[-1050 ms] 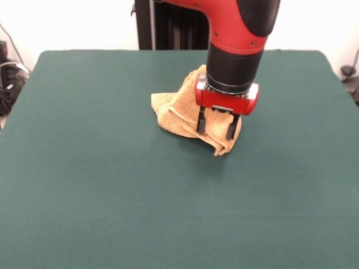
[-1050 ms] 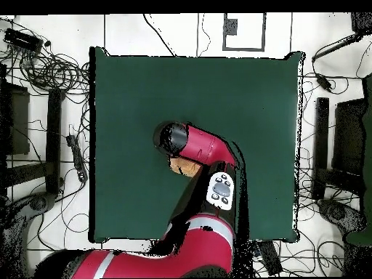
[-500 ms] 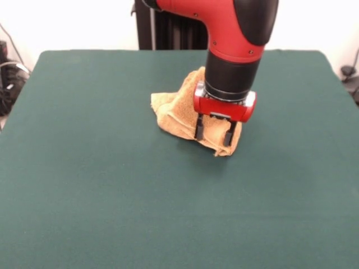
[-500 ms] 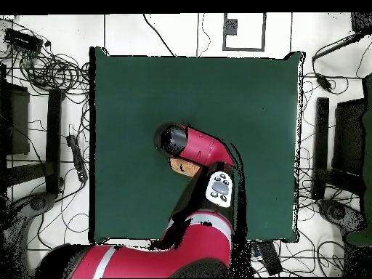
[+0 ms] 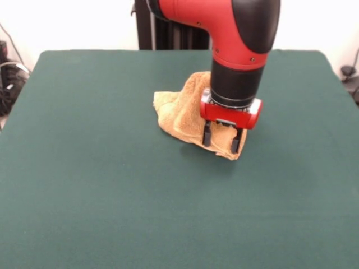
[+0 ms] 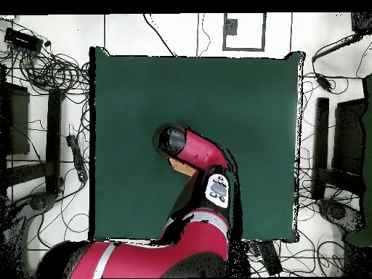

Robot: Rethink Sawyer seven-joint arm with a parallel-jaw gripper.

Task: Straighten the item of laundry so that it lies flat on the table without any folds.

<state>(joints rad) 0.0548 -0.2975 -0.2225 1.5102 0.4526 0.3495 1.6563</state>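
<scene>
The item of laundry (image 5: pixel 178 110) is an orange-tan terry towel, bunched up with folds a little past the middle of the dark green table (image 5: pixel 84 168). My gripper (image 5: pixel 221 140) points straight down over the towel's near right corner. Its two black fingers (image 5: pixel 207 136) stand apart, low against the cloth, so it is open with towel between them. From overhead, the red arm covers the gripper and most of the towel (image 6: pixel 182 168); only a small tan patch shows on the table (image 6: pixel 131 94).
A black column (image 5: pixel 168 25) stands behind the table's far edge. Tangled cables (image 6: pixel 43 65) and dark equipment (image 6: pixel 349 138) lie on the floor around the table's sides.
The gripper has sunk lower onto the towel and shifted slightly to the right in the front view. The towel's left edge has crept a little the same way.
</scene>
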